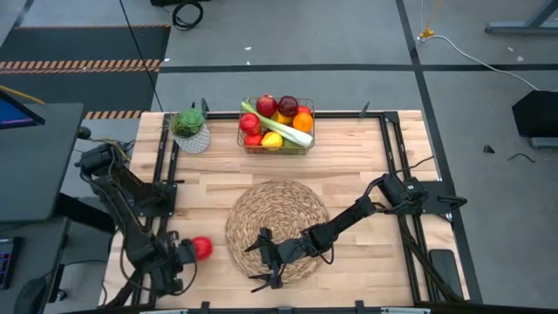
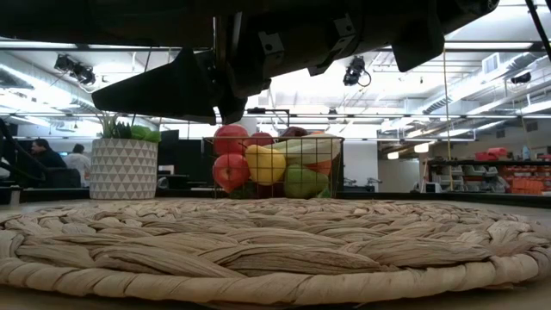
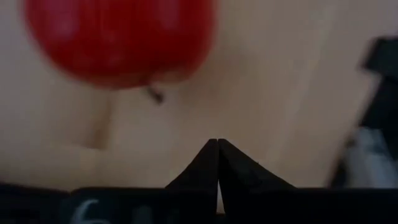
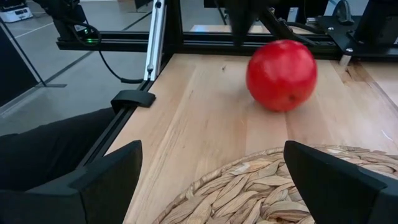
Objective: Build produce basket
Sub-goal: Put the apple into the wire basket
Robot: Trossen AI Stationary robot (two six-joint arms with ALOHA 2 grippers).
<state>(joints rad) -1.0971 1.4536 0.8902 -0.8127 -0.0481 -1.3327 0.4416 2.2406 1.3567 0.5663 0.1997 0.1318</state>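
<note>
Lying loose beside the left gripper [image 1: 179, 253], whose fingers are pressed together, the apple [image 1: 201, 249] looks light, hard and slippery; the wide-spread right gripper [image 1: 266, 259] should probably grasp its widest middle.

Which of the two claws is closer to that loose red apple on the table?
Left. The left gripper, shut, sits right beside the red apple at the table's front left. The right gripper, open, hovers over the straw mat's front edge, farther off.

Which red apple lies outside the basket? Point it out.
The red apple on the bare table, beside the shut left gripper. The other red apples sit inside the wire basket at the table's far edge.
</note>
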